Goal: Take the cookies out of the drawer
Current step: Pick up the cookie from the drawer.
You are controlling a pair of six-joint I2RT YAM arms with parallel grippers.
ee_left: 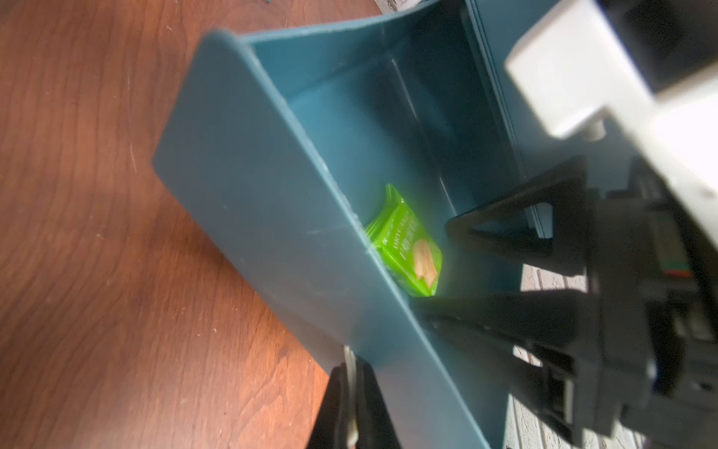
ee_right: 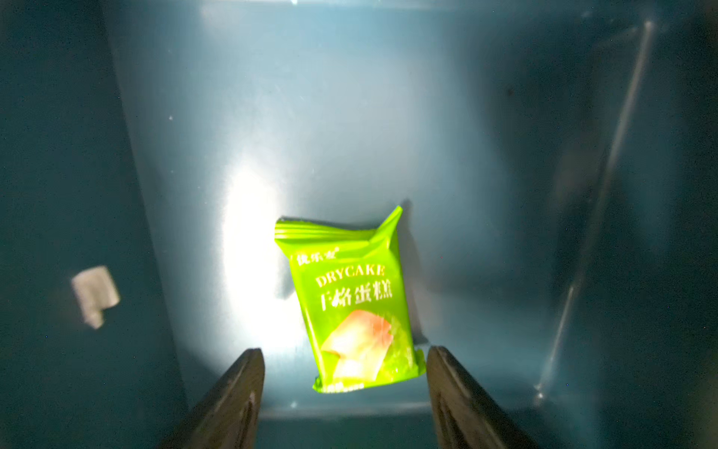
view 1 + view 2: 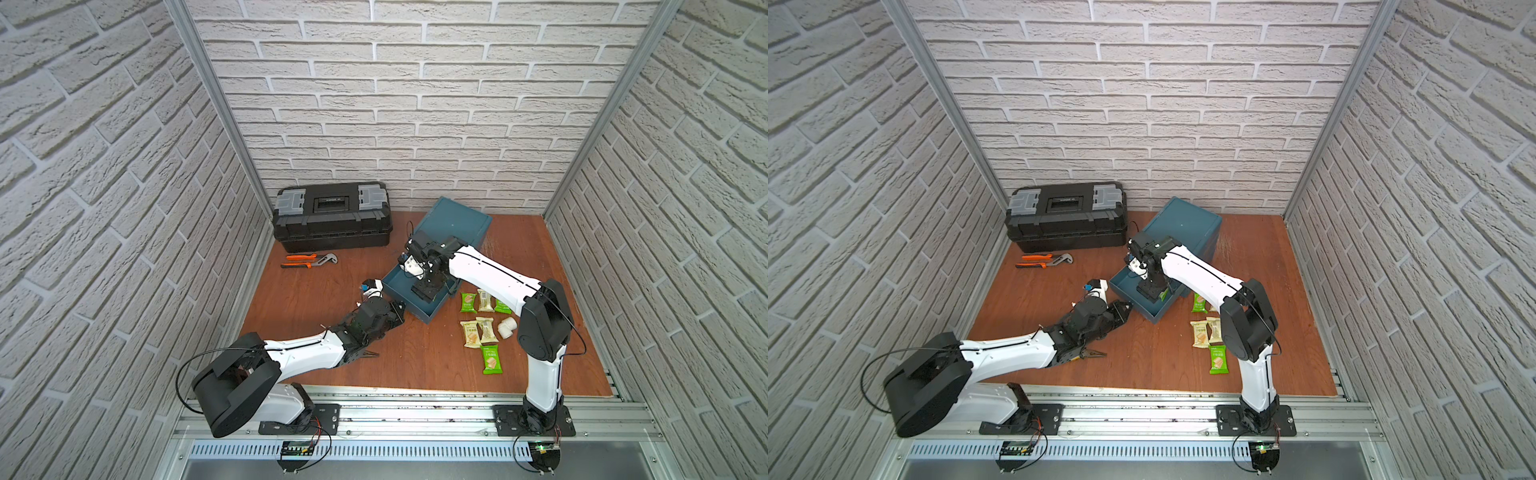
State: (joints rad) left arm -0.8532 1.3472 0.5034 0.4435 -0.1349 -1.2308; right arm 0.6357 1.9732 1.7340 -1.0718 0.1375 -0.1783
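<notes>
Lying flat on the drawer [image 2: 349, 116] floor, one green packet [image 2: 349, 303] sits before the right gripper [image 2: 344, 348], whose jaws stand parted, clear only in wrist views, while a top view shows other cookies [image 3: 491, 359] on the table [image 3: 324, 299] alongside, the left gripper [image 1: 351, 388] pinched shut.

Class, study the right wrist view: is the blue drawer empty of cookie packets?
No, one bright green packet lies on the floor of the drawer.
</notes>
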